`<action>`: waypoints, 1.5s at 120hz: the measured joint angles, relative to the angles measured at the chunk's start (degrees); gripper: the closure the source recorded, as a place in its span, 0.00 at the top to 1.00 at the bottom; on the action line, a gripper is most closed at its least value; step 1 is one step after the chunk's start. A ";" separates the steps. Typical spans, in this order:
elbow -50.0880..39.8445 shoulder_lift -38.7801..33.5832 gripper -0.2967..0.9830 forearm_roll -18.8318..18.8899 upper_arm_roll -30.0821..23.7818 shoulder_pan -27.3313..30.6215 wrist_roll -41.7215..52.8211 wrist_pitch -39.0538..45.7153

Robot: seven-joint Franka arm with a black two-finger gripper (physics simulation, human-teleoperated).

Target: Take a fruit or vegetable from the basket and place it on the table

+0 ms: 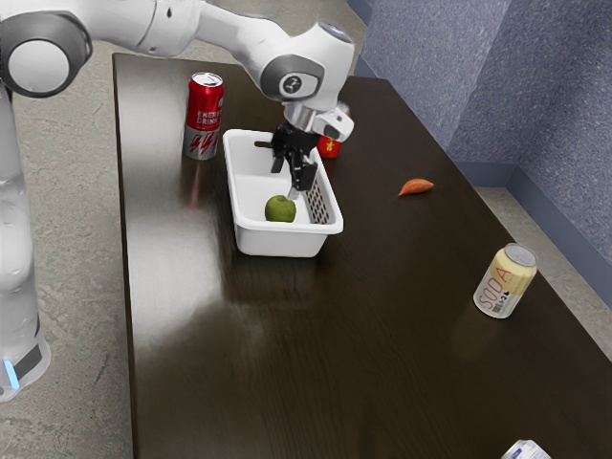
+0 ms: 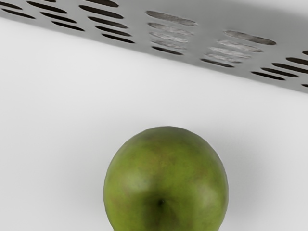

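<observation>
My gripper (image 1: 292,175) hangs over the white basket (image 1: 282,239), its black fingers apart and nothing between them. A round green fruit (image 1: 280,208) lies on the basket floor, close to the end nearest the camera and a little below the gripper. In the wrist view the same green fruit (image 2: 166,180) is large at the lower edge, its dimpled top facing my hand. Beyond it rises the slotted basket wall (image 2: 192,43). An orange, tapered vegetable (image 1: 416,186) lies on the dark table (image 1: 316,354), outside the basket.
A tall red energy drink can (image 1: 204,115) stands beside the basket, on the arm's side. Another red can (image 1: 329,147) is partly hidden behind the basket and hand. A cream soda can (image 1: 506,280) stands toward the exterior view's right, with a further can (image 1: 526,450) at the lower edge.
</observation>
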 joint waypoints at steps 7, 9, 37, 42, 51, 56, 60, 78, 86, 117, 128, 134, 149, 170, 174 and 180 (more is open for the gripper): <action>-0.56 0.11 0.77 -0.02 -0.02 -0.01 0.02 0.73; -0.74 0.12 0.77 -0.03 -0.01 -0.02 0.02 0.94; -2.89 0.74 0.77 -0.47 -0.21 -0.06 0.07 3.27; -3.06 1.03 0.77 -0.64 -0.24 -0.09 0.08 3.57; -3.17 1.71 0.77 -0.86 -0.26 -0.18 0.09 4.05; -3.20 2.16 0.77 -0.93 -0.26 -0.24 0.09 4.31; -3.25 2.53 0.77 -1.01 -0.26 -0.28 0.10 4.49; -3.63 3.63 0.77 -1.21 -0.26 -0.52 0.18 5.29; -3.70 4.05 0.77 -1.28 -0.26 -0.61 0.22 5.53; -3.70 5.50 0.65 -1.99 -0.11 -0.33 0.34 6.29; -3.66 5.78 0.52 -2.16 -0.11 -0.10 0.29 6.45; -3.64 5.83 0.50 -2.09 -0.07 -0.07 0.21 6.53; -3.61 5.81 0.49 -1.86 -0.07 -0.13 -0.01 6.62; -1.63 4.84 0.47 -1.38 -0.30 -0.16 -0.25 6.03; -0.89 4.57 0.47 -1.21 -0.33 -0.19 -0.29 5.66; 0.24 4.17 0.47 -0.97 -0.37 -0.24 -0.34 5.06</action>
